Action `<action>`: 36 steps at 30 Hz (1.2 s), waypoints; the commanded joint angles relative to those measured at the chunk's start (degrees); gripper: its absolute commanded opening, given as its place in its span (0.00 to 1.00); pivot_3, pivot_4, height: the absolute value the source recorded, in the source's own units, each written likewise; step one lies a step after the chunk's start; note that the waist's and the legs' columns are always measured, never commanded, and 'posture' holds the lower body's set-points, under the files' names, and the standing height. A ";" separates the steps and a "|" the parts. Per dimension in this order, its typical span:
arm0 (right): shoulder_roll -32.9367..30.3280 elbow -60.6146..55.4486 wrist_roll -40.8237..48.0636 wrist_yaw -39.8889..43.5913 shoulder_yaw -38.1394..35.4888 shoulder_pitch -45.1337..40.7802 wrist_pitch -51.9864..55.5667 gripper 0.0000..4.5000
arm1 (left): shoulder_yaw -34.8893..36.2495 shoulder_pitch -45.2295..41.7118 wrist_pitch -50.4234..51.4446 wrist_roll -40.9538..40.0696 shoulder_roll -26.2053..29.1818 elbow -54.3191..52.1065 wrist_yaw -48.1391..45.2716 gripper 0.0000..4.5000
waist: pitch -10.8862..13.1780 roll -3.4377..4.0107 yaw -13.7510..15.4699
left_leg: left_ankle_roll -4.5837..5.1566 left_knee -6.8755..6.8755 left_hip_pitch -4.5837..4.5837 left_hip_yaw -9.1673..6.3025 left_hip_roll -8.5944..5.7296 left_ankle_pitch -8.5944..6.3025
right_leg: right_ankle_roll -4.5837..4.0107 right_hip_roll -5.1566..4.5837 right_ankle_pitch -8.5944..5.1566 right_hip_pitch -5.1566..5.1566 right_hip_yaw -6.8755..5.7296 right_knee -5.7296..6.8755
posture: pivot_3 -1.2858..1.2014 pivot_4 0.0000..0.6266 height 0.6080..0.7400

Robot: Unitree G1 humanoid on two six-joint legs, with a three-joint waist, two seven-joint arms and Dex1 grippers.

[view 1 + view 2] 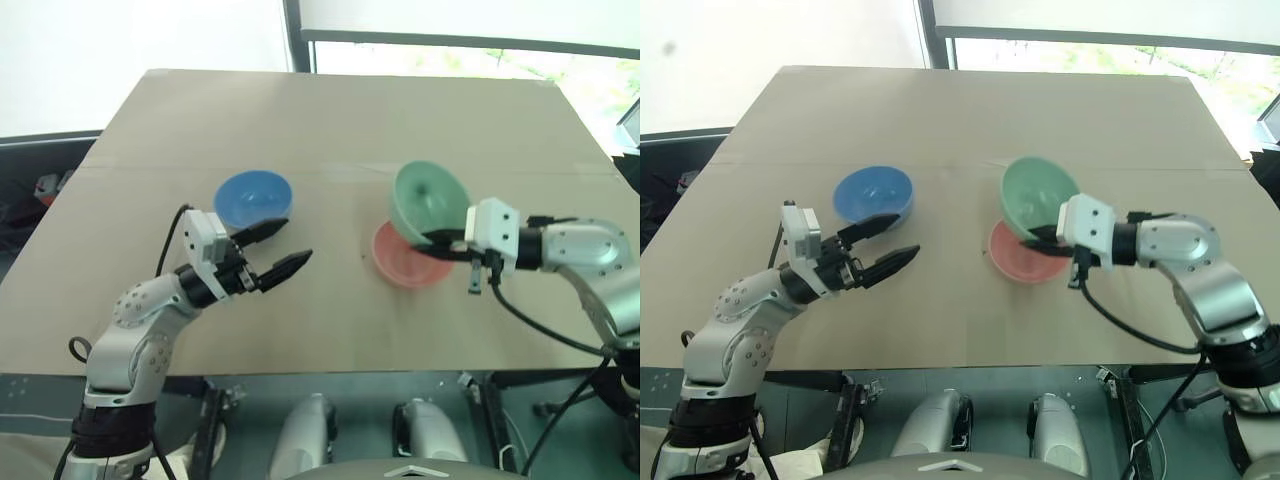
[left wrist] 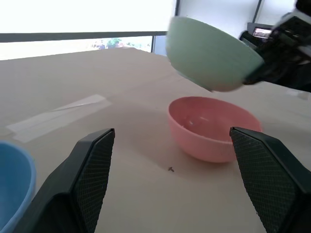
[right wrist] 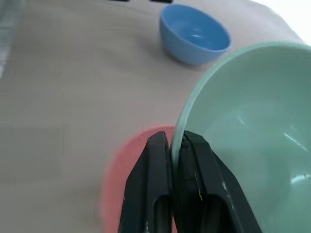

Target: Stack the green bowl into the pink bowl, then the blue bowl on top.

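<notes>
The right hand [image 3: 176, 145] is clamped on the rim of the green bowl [image 1: 430, 200], one black finger inside the wall and one outside, as the right wrist view shows plainly. The bowl is lifted clear of the surface [image 1: 330, 120] and tilted, its mouth turned partly toward the near edge. It hangs just above the pink bowl [image 1: 405, 262], overlapping that bowl's far side; in the left wrist view a gap appears between the two, so they seem not to be touching, though the angle makes this hard to confirm. The pink bowl sits upright on the surface, toward the right side and nearer the near edge than the far one.

The blue bowl [image 1: 253, 198] rests upright toward the left side of the surface, well apart from the other two bowls. The left hand [image 1: 281, 250] hovers just on the near side of the blue bowl with its fingers spread wide and nothing between them, pointing across toward the pink bowl.
</notes>
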 commanded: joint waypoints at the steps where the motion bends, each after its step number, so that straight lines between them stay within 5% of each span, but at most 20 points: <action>1: 1.29 -3.30 0.87 -2.58 -0.59 0.24 3.74 0.44 | 0.00 -2.00 -0.90 0.08 0.60 0.32 -1.25 0.89 | -0.03 -0.05 -0.03 | 0.00 0.02 0.01 0.01 0.00 0.00 | 0.00 0.01 0.00 0.01 0.01 0.02 | 0.52 0.24 1.00; 7: 2.34 -5.25 -1.28 -7.19 -3.51 -0.58 4.20 0.99 | 0.11 -4.25 -1.42 10.86 0.91 0.38 10.20 0.89 | -0.02 -0.05 0.03 | 0.01 0.01 -0.04 -0.01 -0.01 0.00 | 0.00 0.06 -0.01 -0.02 0.02 -0.03 | 0.52 0.24 1.00; 12: 5.20 -8.25 3.12 -9.40 -6.95 0.28 4.84 0.99 | -3.50 -8.23 15.20 20.47 6.64 -0.48 20.97 0.89 | 0.00 -0.08 0.08 | 0.01 -0.08 -0.12 -0.05 -0.03 0.00 | 0.01 0.09 0.00 -0.03 -0.04 -0.02 | 0.52 0.24 1.00; 21: 7.11 -8.98 0.37 -11.90 -4.95 1.72 2.72 0.99 | -16.30 -15.81 24.66 27.73 12.36 0.62 17.84 0.89 | -0.01 -0.14 0.03 | 0.01 -0.09 -0.10 0.01 -0.03 0.00 | 0.02 0.12 -0.02 -0.06 0.00 0.01 | 0.52 0.24 1.00; 24: 7.01 -8.64 0.07 -11.87 -5.49 1.95 2.34 1.00 | -18.53 -16.28 19.50 30.30 12.75 2.39 16.59 0.72 | -0.01 -0.14 0.03 | 0.00 -0.10 -0.10 0.05 -0.04 0.00 | 0.02 0.15 -0.02 -0.10 0.04 0.00 | 0.52 0.24 1.00; 31: 6.42 -9.31 -1.07 -13.11 -6.81 4.56 1.88 1.00 | -19.74 -18.66 13.14 33.29 12.00 6.74 15.05 0.01 | 0.00 -0.15 0.16 | 0.00 -0.09 -0.12 0.06 -0.03 0.00 | 0.02 0.14 -0.02 -0.10 0.05 -0.01 | 0.52 0.24 1.00; 36: 6.17 -10.35 -2.48 -15.29 -8.32 6.94 1.78 1.00 | -19.79 -21.48 5.58 30.85 10.45 8.00 8.71 0.01 | 0.00 -0.15 0.18 | 0.01 -0.07 -0.12 0.07 -0.04 0.00 | 0.02 0.14 -0.02 -0.11 0.05 0.01 | 0.52 0.24 1.00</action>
